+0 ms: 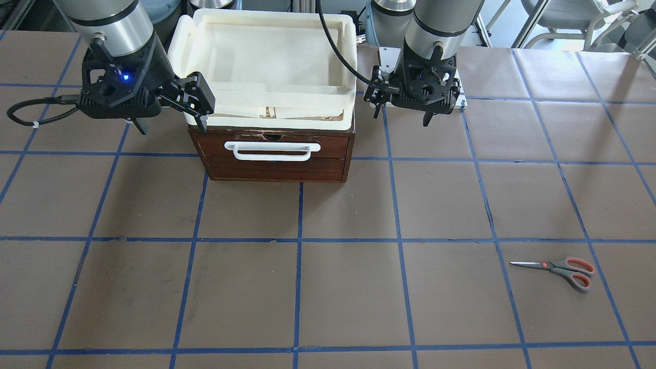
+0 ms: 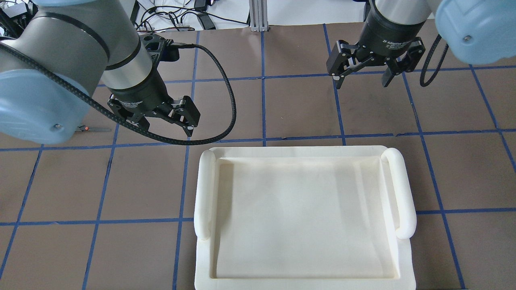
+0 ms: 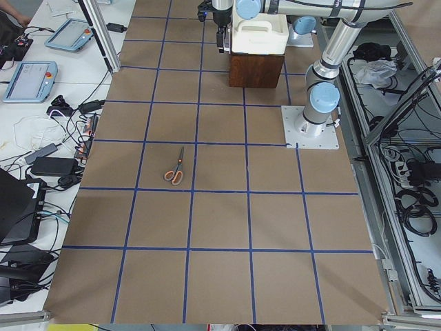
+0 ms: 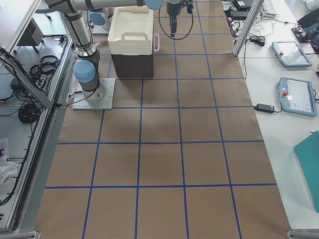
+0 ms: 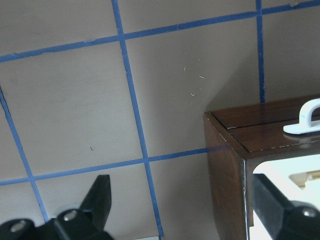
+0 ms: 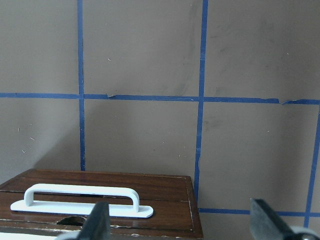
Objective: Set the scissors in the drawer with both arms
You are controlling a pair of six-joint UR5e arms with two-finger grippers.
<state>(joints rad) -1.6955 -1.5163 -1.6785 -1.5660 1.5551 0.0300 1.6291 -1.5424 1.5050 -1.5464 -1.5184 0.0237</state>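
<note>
Tray: cream-white plastic tray (image 4: 130, 25) sits atop dark reddish-brown wooden drawer box (image 4: 132, 65).
Near arm: grey-silver jointed right arm (image 4: 85, 70) stands just beside the box.

Cream-white plastic tray (image 2: 298, 151), a rounded grip at each short end, sits raised above a table (image 1: 348, 297) covered in brown paper and ruled into squares by blue tape (image 1: 299, 287). On the white bench along the operators' side lie a grey control pendant (image 4: 298, 97) and a second pendant (image 4: 291, 54) — both screens pale blue — with loose cables (image 3: 33, 128) and a black power brick (image 3: 52, 165) farther down. A pale chair (image 1: 569, 20) stands behind the table's corner.
</note>
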